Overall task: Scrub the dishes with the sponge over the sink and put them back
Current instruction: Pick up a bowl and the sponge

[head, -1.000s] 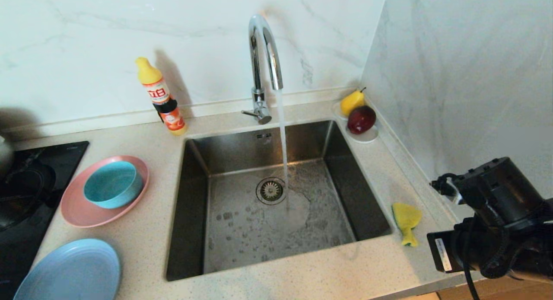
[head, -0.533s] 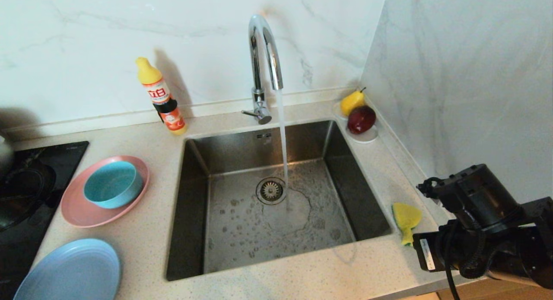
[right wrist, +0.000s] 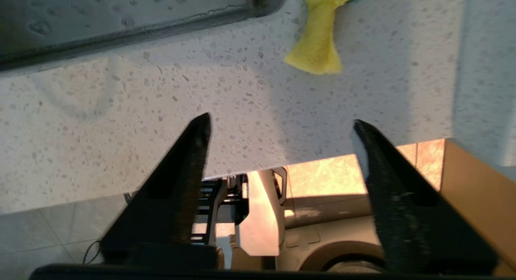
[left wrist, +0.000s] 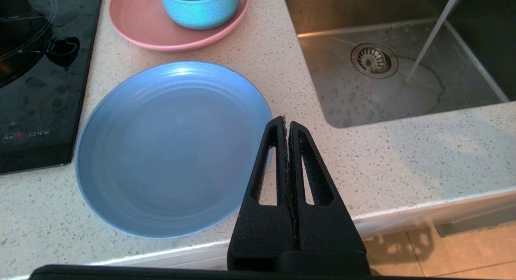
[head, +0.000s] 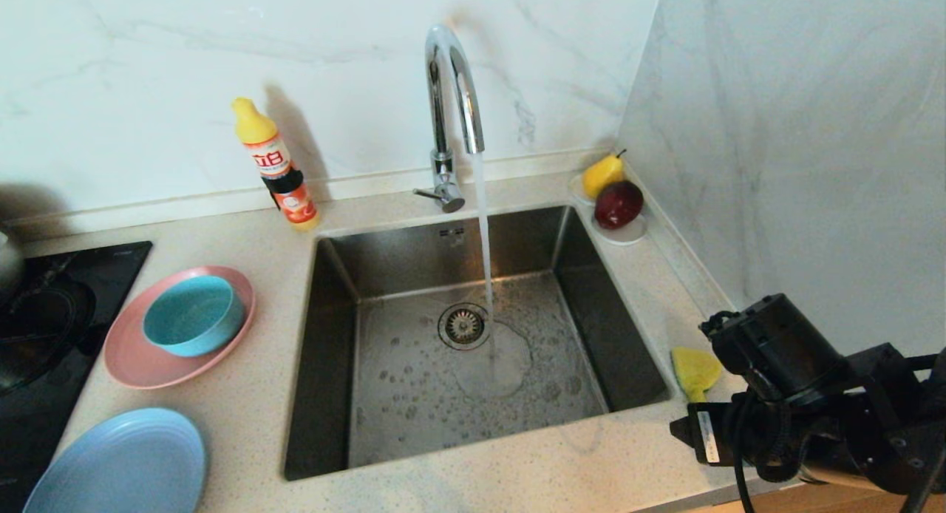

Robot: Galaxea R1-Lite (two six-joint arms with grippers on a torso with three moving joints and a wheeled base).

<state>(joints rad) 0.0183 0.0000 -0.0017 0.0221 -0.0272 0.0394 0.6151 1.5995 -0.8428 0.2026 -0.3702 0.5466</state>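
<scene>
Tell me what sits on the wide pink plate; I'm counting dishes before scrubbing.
A teal round-sided bowl stands upright on the wide round pink plate, toward its back half. The bowl looks empty. The plate surface beneath the bowl is covered, so anything there cannot be seen.

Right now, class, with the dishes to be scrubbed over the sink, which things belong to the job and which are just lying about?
Belong to the job:
- pink plate
- blue plate
- teal bowl
- sponge
- sink
- right gripper, open, short of the sponge

Just lying about:
- soap bottle
- pear
- apple
- saucer
- hob
</scene>
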